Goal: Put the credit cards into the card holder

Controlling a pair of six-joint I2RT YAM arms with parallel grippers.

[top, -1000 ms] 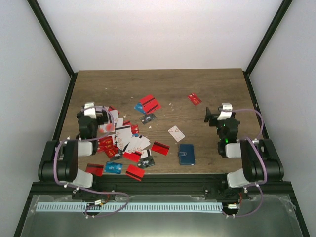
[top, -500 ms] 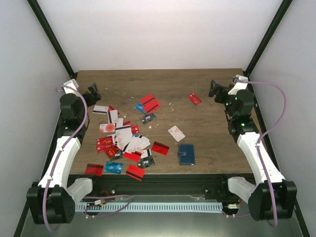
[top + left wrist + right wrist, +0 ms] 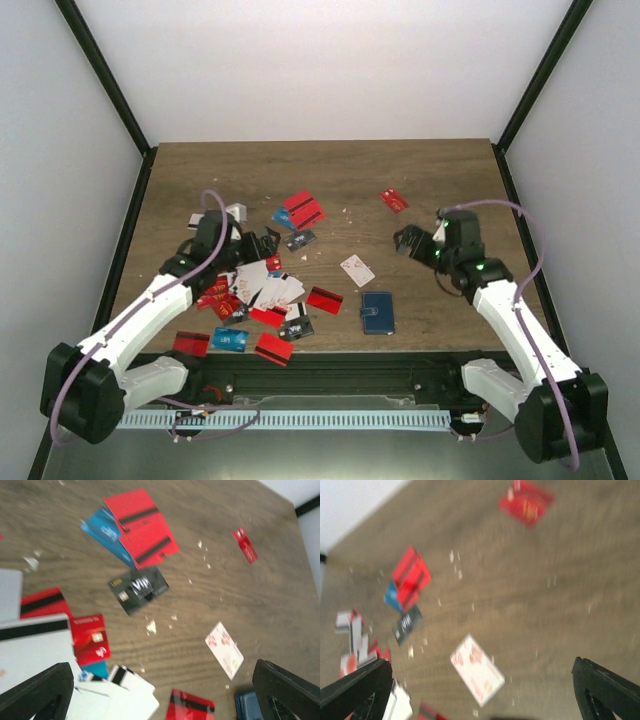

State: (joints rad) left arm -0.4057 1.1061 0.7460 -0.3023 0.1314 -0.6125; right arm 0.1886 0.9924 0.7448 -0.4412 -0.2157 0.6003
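Many credit cards (image 3: 250,290) lie scattered on the left half of the wooden table: red, white, light blue and dark grey. A white card (image 3: 357,270) lies alone near the middle; it also shows in the left wrist view (image 3: 224,649) and the right wrist view (image 3: 477,669). A red card (image 3: 393,200) lies far right. The navy card holder (image 3: 377,312) lies shut near the front edge. My left gripper (image 3: 262,244) is open and empty above the pile's far side. My right gripper (image 3: 408,242) is open and empty above bare wood, right of the white card.
Small white crumbs dot the wood around the dark grey card (image 3: 138,588). Two red cards over a blue one (image 3: 298,212) lie behind the pile. Black frame posts and white walls close in the table on three sides.
Both arms have swung from the table's far corners in towards the middle. The left gripper now hovers over the card pile, the right one near the white card. No card has moved.
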